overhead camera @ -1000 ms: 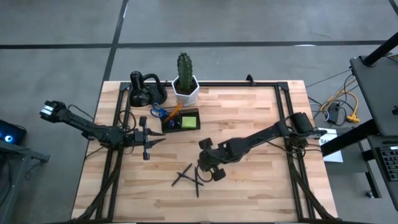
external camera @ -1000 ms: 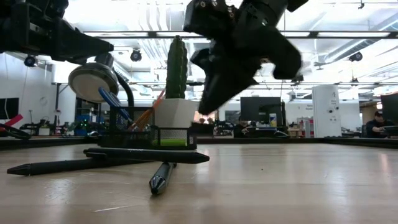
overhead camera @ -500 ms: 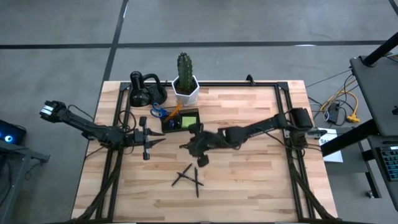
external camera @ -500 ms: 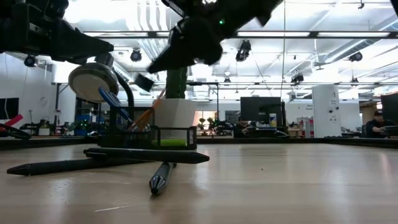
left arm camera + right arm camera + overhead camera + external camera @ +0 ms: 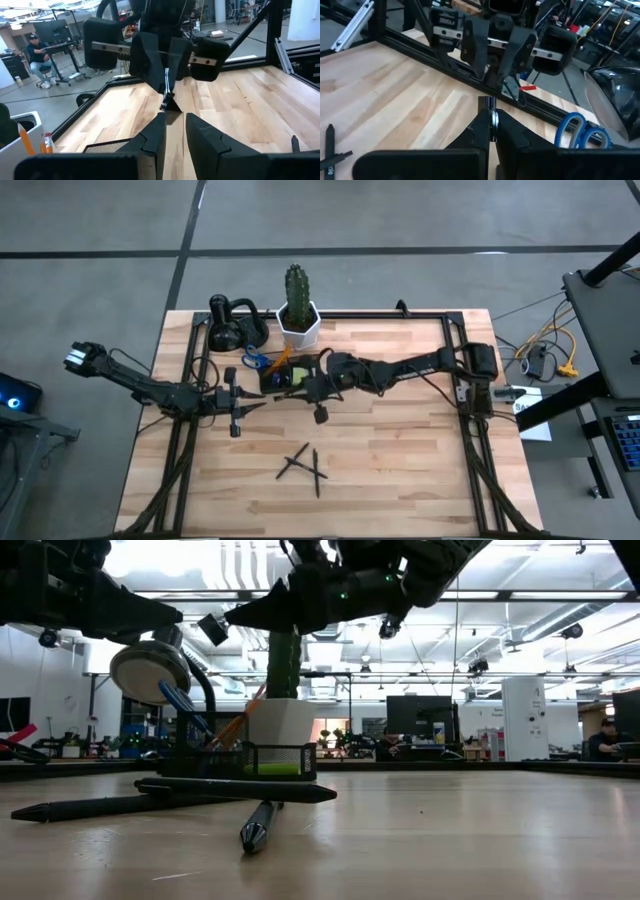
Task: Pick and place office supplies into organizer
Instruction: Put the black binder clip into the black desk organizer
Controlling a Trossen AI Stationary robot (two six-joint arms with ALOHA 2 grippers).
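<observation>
The dark organizer stands near the table's far edge. It holds a lime-green pad, blue scissors and an orange pencil. Three black pens lie crossed on the table nearer the front. My right gripper is up in the air beside the organizer's near side. It is shut on the silvery wire handle of a small black binder clip. My left gripper waits open to the organizer's left, pointing toward the table's right edge. My right gripper pinches the binder clip between its two fingertips; its silvery wire handle shows right at the tips. The fingers slant slightly downward toward the table's left edge. The thing is lifted clear, its free end sticking out past the tips.
A white pot with a cactus and a black looped gadget stand behind the organizer at the far edge. A black frame rail runs around the table. Bare wood lies to the right and near side. People sit in the room beyond.
My right gripper, still shut on the binder clip, has risen from beside the crossed pens. It has swung toward the far left to the organizer, and its fingers have tipped from pointing down to nearly level. The three pens on the table have stayed put.
</observation>
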